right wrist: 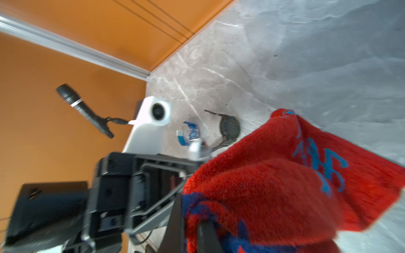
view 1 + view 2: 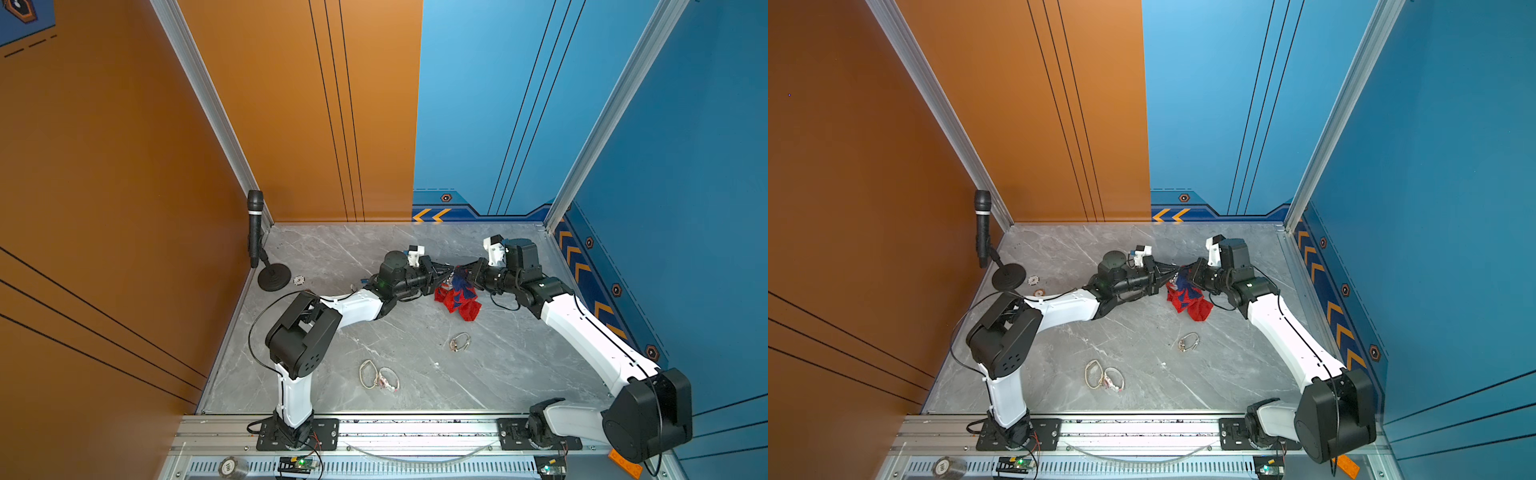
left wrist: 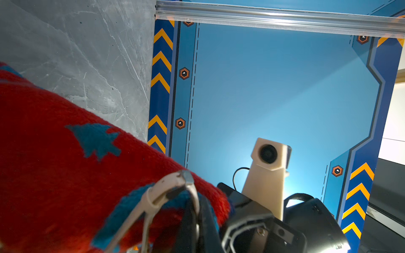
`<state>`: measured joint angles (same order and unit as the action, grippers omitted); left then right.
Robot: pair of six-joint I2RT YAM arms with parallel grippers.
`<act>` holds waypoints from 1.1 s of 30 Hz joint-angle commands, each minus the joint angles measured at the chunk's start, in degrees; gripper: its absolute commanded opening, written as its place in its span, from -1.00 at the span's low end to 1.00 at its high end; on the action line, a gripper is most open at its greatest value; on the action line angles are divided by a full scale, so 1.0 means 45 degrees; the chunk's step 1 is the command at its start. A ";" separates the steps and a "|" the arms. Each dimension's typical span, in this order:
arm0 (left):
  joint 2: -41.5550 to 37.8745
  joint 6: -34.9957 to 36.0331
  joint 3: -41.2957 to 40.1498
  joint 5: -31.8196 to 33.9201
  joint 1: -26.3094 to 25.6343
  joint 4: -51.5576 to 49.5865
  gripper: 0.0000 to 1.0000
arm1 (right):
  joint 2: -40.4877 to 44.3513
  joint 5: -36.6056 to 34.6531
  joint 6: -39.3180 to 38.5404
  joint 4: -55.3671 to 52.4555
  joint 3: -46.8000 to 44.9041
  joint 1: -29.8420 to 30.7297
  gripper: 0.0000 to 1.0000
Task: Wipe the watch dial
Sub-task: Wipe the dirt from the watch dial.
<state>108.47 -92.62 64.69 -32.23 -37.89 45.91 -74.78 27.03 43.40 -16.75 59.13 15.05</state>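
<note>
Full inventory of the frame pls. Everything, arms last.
cloth: one, red with blue pattern, centre of the table, in the right gripper.
held watch: one, beige strap, in the left gripper, at the cloth.
loose watches: three, pale straps, near half of the table; two side by side, one apart.
black watch: one, black, on the table past the left gripper, in the right wrist view.
blue watch: one, blue and white, beside the black watch.
microphone: one, black, on round stand, far left corner.
chips: three, pale or brownish; two by the microphone base, one on the front rail.
orange block: one, orange, front right corner.
table: one, grey marble.
left gripper: one, black, shut on held watch.
right gripper: one, black, shut on cloth.
</note>
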 commanded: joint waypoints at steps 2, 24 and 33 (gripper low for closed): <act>-0.0175 0.0152 0.0012 -0.0272 0.0082 0.0314 -1.00 | 0.0529 -0.0662 -0.0470 -0.0611 -0.0049 -0.0085 -1.00; 0.0088 -0.0028 0.0233 -0.0226 -0.0020 0.0541 -1.00 | 0.0374 -0.0399 -0.0368 -0.1710 0.0313 -0.0393 -1.00; 0.0217 -0.0045 0.0225 -0.0163 -0.0003 0.0596 -1.00 | 0.0919 -0.0106 -0.0008 -0.0590 0.0175 0.0937 -1.00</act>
<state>108.57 -92.88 64.69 -32.16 -37.85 46.78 -70.57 25.71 42.94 -22.26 59.64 17.47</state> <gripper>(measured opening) 0.050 0.047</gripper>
